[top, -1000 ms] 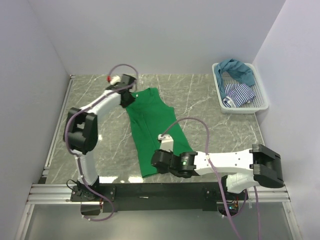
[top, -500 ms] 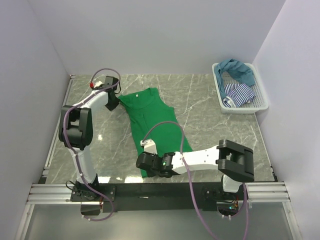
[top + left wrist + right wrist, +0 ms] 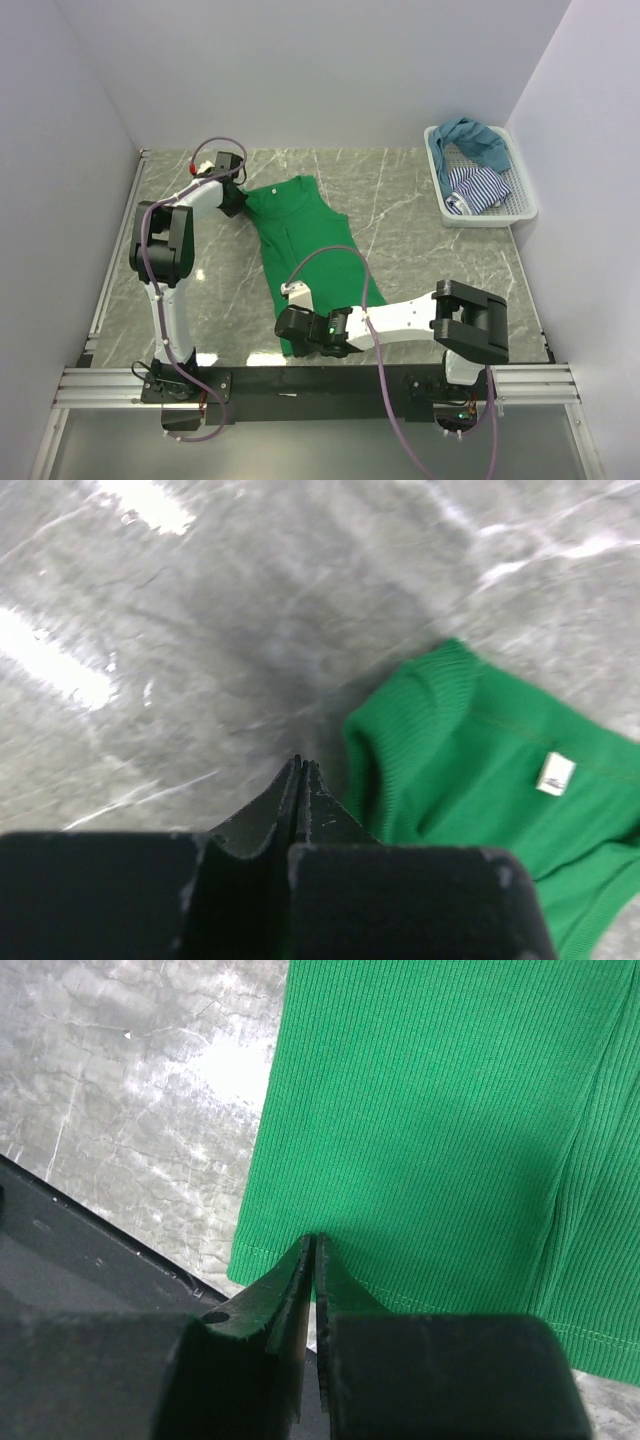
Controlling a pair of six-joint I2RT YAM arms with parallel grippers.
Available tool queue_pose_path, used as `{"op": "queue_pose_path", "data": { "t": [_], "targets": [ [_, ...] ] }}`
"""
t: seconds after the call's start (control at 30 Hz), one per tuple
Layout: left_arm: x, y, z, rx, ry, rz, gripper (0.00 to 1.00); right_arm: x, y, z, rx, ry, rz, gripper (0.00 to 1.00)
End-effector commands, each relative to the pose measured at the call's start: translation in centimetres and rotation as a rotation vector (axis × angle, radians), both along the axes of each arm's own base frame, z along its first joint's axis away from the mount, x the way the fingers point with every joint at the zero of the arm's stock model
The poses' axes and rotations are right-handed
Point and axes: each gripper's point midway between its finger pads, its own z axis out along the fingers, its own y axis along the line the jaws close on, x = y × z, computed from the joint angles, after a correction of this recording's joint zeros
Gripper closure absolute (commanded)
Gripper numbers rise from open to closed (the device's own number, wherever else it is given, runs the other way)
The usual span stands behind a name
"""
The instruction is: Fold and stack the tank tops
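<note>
Nearest, the right hand (image 3: 313, 1243) is clenched on the hem of the green tank top (image 3: 300, 250), which lies flat and unfolded on the counter (image 3: 420, 230), stretching away from it. At its far strap the left hand (image 3: 298, 770) is clenched too, though whether it caught fabric I cannot tell. Far right of both hands, the teal tank top (image 3: 475, 140) and striped tank top (image 3: 478, 188) sit bunched in the white basket (image 3: 522, 207): barely begun, I'd say.

Tabletop (image 3: 430, 230): green top (image 3: 305, 250) flat at centre, left gripper (image 3: 232, 205) at its far shoulder, right gripper (image 3: 283, 325) at its near hem; basket (image 3: 525, 200), far-right corner: teal top (image 3: 475, 140), striped top (image 3: 475, 188).
</note>
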Motion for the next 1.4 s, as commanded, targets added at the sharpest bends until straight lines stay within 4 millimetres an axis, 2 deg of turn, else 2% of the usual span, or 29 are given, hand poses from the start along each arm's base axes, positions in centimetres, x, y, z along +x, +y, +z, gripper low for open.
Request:
{"op": "queue_pose_path", "data": {
  "t": [0.0,0.47,0.6,0.63,0.67,0.9,1.17,1.37],
  "targets": [
    [2.9,-0.9,2.7,-0.032,-0.118,-0.002,0.97,-0.8,0.0,0.4,0.029,0.016,0.014,0.89],
    [5.5,-3.3,5.3,-0.119,-0.243,-0.088,0.96,-1.0,0.7,0.4,0.041,0.031,0.021,0.91],
    [6.1,-4.7,5.8,-0.148,-0.263,-0.133,0.96,-1.0,0.9,0.4,0.039,0.034,0.024,0.91],
    [6.3,-4.9,5.1,-0.155,-0.25,-0.142,0.96,-1.0,0.9,0.3,0.04,0.037,0.025,0.91],
    [6.6,-5.2,5.4,-0.161,-0.254,-0.149,0.96,-1.1,0.9,0.3,0.039,0.038,0.026,0.91],
    [7.2,-6.8,3.6,-0.176,-0.218,-0.174,0.96,-1.3,0.9,0.1,0.046,0.054,0.026,0.91],
    [7.9,-7.1,2.8,-0.172,-0.207,-0.176,0.95,-1.7,1.4,0.0,0.071,0.075,0.029,0.91],
    [8.3,-6.6,0.3,-0.142,-0.158,-0.149,0.96,-2.7,2.9,0.4,0.137,0.126,0.058,0.91]
  ]
}}
